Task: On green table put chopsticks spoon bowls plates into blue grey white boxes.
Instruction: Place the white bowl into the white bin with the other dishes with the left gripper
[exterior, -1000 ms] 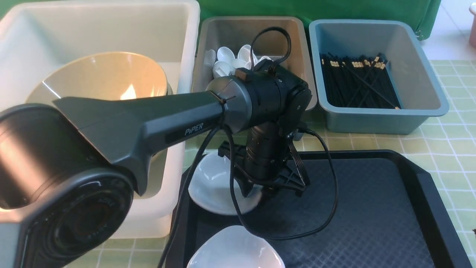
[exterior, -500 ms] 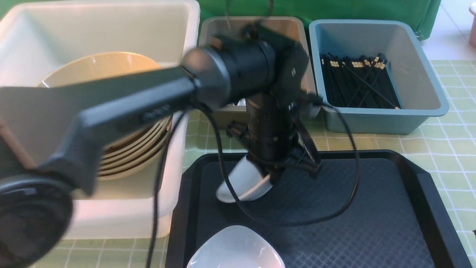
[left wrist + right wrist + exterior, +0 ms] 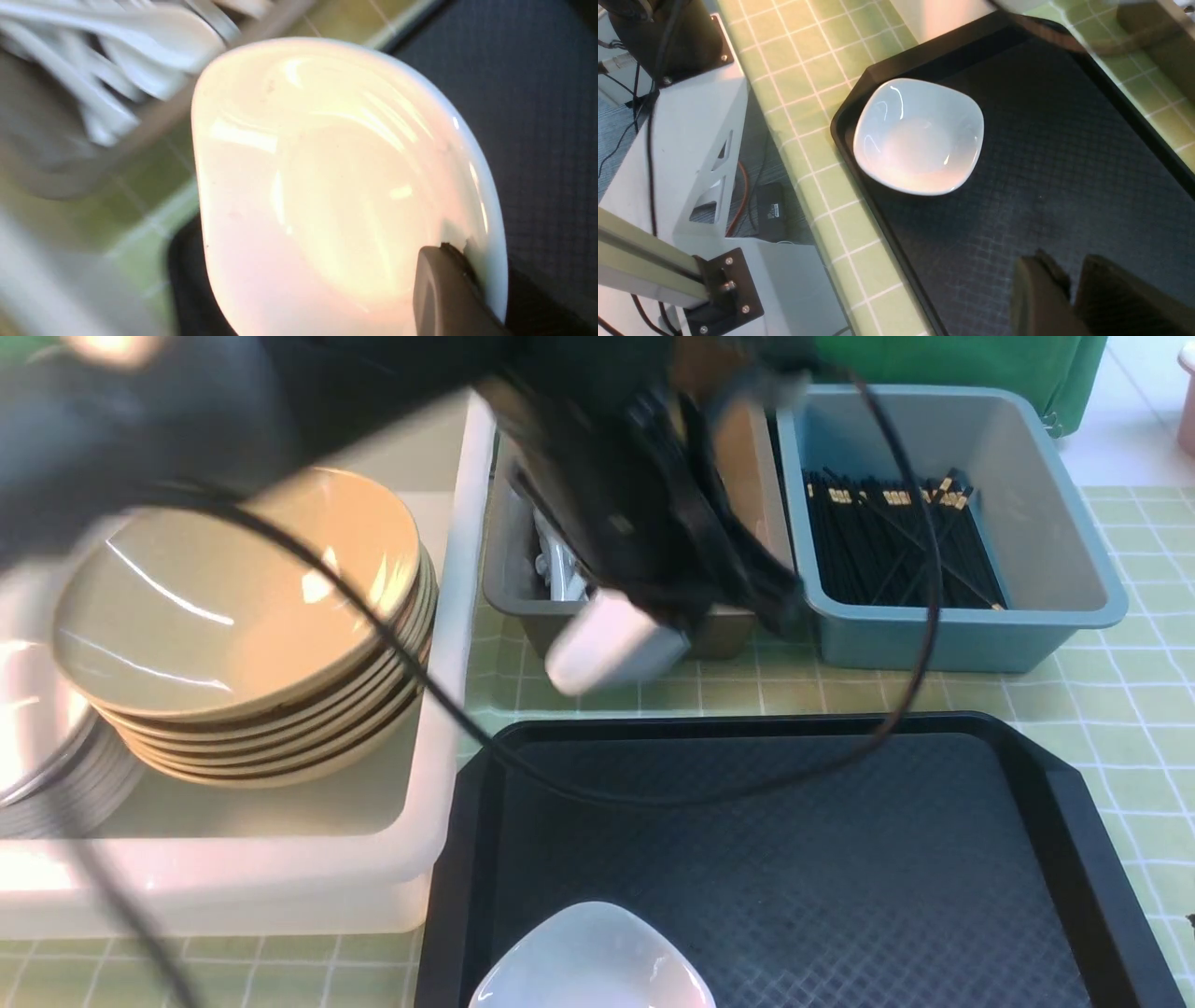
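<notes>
My left jaws are shut tight on the rim of a plate (image 3: 607, 649): it has left the tray (image 3: 934, 859) and hangs mid-frame over the desk (image 3: 1148, 691), just below the grey box (image 3: 509, 597). It is probably bound for the white box (image 3: 280, 896), left. My right jaws are barely parted, empty.

white plate (image 3: 919, 135) in a corner of the black tray (image 3: 1064, 177) on the green table (image 3: 808, 70)

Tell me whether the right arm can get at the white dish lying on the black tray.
Probably yes. The dish lies alone near a corner of the tray. The right gripper hangs over the same tray with nothing between. The left gripper holds a second dish up by the grey box.
</notes>
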Tool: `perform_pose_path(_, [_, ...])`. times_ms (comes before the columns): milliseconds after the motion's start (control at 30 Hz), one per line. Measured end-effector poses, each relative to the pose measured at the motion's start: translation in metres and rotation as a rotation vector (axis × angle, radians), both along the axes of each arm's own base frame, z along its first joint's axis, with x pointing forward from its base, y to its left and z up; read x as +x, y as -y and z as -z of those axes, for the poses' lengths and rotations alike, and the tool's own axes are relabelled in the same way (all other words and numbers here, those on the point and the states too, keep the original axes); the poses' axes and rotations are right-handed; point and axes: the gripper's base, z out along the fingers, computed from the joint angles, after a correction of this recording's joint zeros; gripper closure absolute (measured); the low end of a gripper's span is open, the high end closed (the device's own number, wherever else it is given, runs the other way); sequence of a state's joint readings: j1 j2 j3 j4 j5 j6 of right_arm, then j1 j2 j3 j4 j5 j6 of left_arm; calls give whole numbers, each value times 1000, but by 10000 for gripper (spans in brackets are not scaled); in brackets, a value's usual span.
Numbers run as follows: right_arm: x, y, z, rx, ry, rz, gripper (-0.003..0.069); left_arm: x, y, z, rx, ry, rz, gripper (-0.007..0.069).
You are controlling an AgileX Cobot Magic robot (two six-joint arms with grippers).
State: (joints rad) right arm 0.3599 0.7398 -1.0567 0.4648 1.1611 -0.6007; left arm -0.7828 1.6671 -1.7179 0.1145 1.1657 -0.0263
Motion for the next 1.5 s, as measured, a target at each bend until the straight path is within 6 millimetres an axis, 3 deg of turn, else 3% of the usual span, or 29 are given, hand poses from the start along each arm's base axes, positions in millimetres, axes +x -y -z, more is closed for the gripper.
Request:
perform_pose_path(100, [1, -1, -2, 22, 12, 2, 517, -6, -21, -20, 30, 69, -27, 609])
perform_pose_path(233, [5, -9, -14, 156, 114, -14, 514, -8, -87, -60, 76, 197, -193, 609])
perform_pose_path(400, [12, -20, -24, 279, 172, -85, 508, -22, -170, -81, 49, 253, -454, 609])
perform_pose_path(433, [15, -23, -24, 290, 168, -100, 507, -24, -190, -76, 67, 241, -526, 609])
perform_pose_path(467, [15, -23, -24, 291, 167, -101, 507, -27, -197, -76, 68, 242, -551, 609])
perform_pose_path(533, [21, -27, -22, 300, 152, -113, 507, -34, -229, -59, 118, 196, -673, 609])
perform_pose_path(667, [32, -33, -18, 303, 126, -135, 507, -40, -273, -6, 206, 12, -848, 609])
perform_pose_path(867, [33, -34, -18, 304, 129, -159, 506, -36, -287, 47, 188, -47, -824, 609])
perform_pose_path(1033, [32, -34, -18, 298, 123, -171, 501, -26, -292, 67, 231, -18, -788, 609])
perform_pose_path(1433, [28, -34, -16, 284, 99, -202, 492, -4, -295, 94, 209, -72, -866, 601])
perform_pose_path(1500, [28, -34, -16, 284, 98, -202, 489, -4, -295, 95, 203, -75, -877, 564])
